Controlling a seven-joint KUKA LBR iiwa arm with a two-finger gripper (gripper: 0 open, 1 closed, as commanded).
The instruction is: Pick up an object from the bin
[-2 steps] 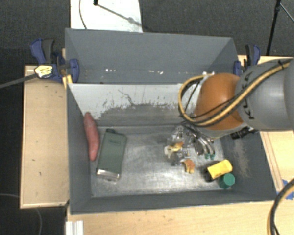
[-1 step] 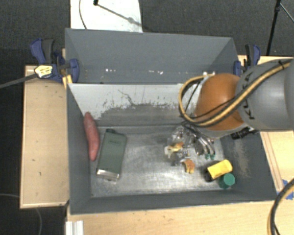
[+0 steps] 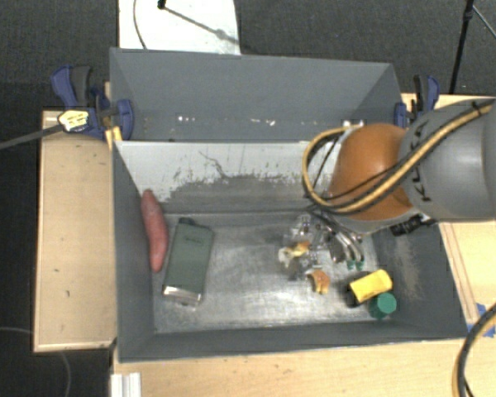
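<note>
fingers [image 3: 316, 259]: spread cannot be told | arm [image 3: 446, 176] in from right, wrist down-left | near yellow cylinder [image 3: 369, 286]

This looks like a robotics lab test cell. A large grey industrial robot arm [image 3: 467, 168], with an orange wrist cover [image 3: 368, 168] and looped yellow-and-black cables [image 3: 314, 160], reaches into a bare grey metal bin [image 3: 256, 98]. The bin holds a few unrelated small things. Around the setup is dark carpet floor [image 3: 33, 23], crossed by a loose black cable [image 3: 16, 141].
</note>
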